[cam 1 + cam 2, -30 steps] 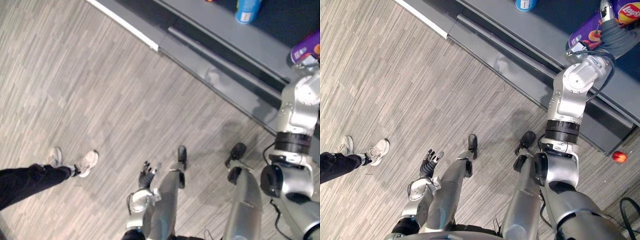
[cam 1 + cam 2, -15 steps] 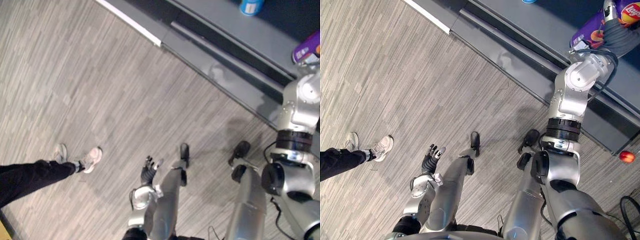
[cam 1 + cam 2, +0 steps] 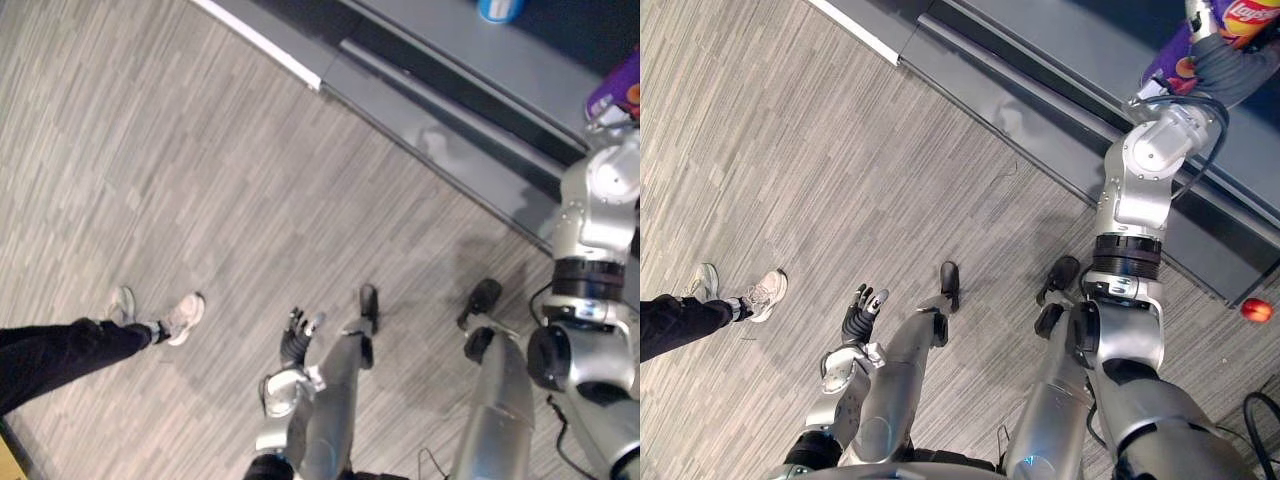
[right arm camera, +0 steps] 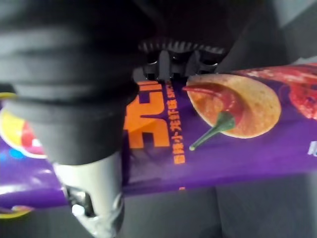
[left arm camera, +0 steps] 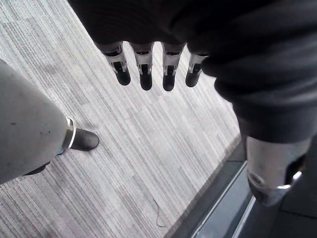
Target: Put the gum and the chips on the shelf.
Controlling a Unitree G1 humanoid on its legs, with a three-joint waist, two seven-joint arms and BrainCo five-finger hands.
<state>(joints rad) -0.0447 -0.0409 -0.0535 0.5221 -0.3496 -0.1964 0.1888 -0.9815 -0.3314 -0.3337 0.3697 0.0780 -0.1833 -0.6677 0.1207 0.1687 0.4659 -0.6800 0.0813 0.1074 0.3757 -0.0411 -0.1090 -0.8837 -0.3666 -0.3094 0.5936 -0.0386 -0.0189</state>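
Left eye view: a grey metal shelf (image 3: 510, 60) runs across the 12 to 2 o'clock side of the grey wood-grain floor (image 3: 200, 150). A blue round container (image 3: 497, 8) stands on the shelf at 1 o'clock. An end of the purple tube of chips (image 3: 615, 95) shows at 2 o'clock. A person's dark-trousered leg and pale shoes (image 3: 180, 318) are at 8 o'clock. The left hand (image 3: 297, 340) hangs at 6 o'clock over the floor.

Right eye view: the right hand (image 3: 1230, 65) is raised at 1 o'clock over the shelf, letting go of the chips tube. Whether the tube touches the shelf cannot be told. A small red ball (image 3: 1256, 310) lies on the floor at 3 o'clock, near the shelf's foot.

Left wrist view: the left hand's fingers (image 5: 145, 74) are straight and relaxed, holding nothing, above the floor.

Right wrist view: the fingers (image 4: 173, 57) are open on one side of the purple tube, the thumb (image 4: 94, 198) on the other, letting it go.
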